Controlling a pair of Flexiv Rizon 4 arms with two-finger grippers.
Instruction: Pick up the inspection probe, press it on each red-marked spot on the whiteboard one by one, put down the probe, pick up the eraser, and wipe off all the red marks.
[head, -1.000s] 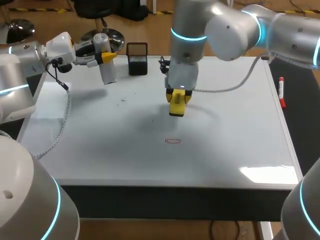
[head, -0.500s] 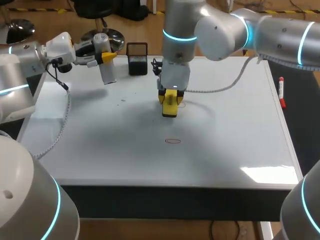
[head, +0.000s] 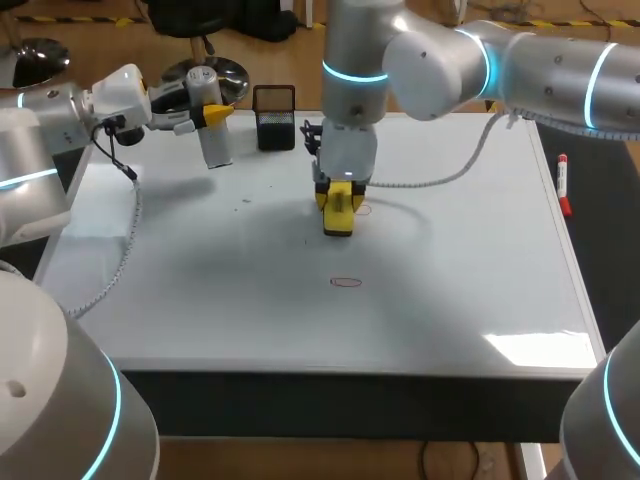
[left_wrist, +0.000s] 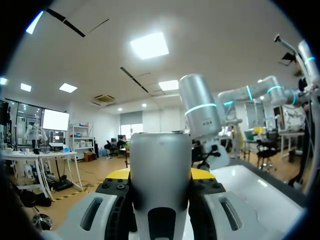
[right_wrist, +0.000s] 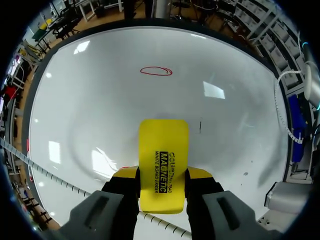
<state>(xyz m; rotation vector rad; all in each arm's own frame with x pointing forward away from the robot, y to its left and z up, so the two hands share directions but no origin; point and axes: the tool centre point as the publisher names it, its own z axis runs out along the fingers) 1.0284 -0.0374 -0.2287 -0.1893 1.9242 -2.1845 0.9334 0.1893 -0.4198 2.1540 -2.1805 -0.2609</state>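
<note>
Nearest, on the whiteboard (head: 200, 290) that tops the bench, a small red oval mark (head: 346, 282) lies a little ahead of the middle of the front edge, with nothing touching it. Just beyond it the right pincer (head: 338, 200) points down at the board, reaching in from the right, and is closed on the yellow eraser (head: 338, 218). In the right wrist view its fingers clamp the eraser (right_wrist: 163, 150) from both sides. The eraser's free end sticks out ahead of the pincer (right_wrist: 162, 182) toward the oval mark (right_wrist: 156, 71), which is well apart from it. A faint red trace (head: 362, 208) shows on the board just beside the eraser.

Farther back, near the far left corner, the left pincer (head: 212, 114) grips the inspection probe (head: 216, 145), a grey cylinder held roughly upright. Whether its lower end touches the board I cannot tell. In the left wrist view the probe (left_wrist: 160, 170) fills the gap between the yellow tips. A black mesh holder (head: 274, 120) stands just beside it at the far edge. A red marker (head: 563, 185) lies just off the board's right edge.
</note>
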